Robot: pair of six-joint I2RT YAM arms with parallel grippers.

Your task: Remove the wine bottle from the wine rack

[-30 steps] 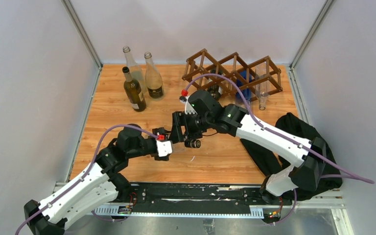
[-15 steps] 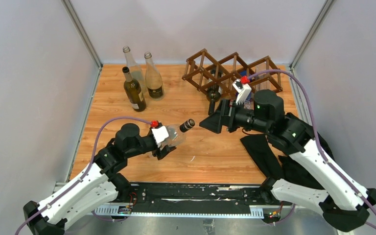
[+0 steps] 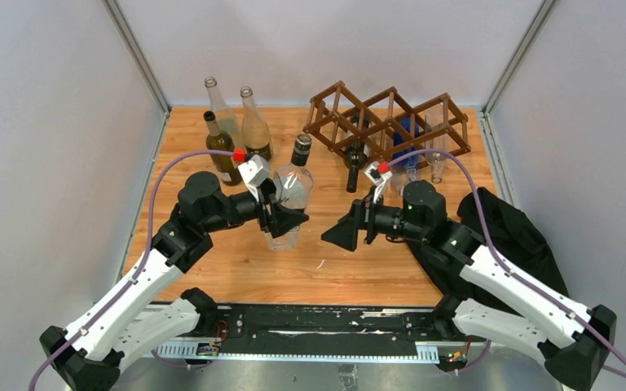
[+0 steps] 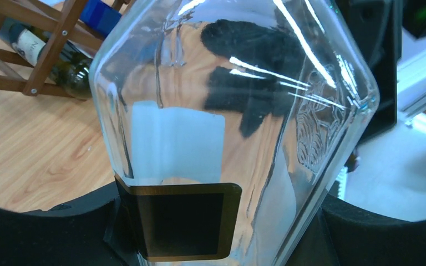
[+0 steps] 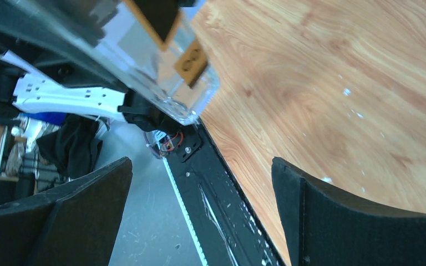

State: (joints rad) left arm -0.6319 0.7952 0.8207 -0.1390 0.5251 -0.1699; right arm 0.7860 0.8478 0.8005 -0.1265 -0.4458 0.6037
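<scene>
Wine bottle [image 3: 297, 184] swung upright, left of wine rack [image 3: 387, 122]; left gripper [image 3: 284, 218] clamps it; right gripper [image 3: 332, 235] wide.

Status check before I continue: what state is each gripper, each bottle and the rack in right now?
left gripper: shut on the clear bottle.
right gripper: open, empty.
clear bottle: off the rack, near upright, capped.
wine rack: standing, a dark bottle in it.
dark bottle: lying in a rack cell.
three bottles: standing, back left.

Wine bottle [image 4: 238, 127] neck outside left wrist view
</scene>
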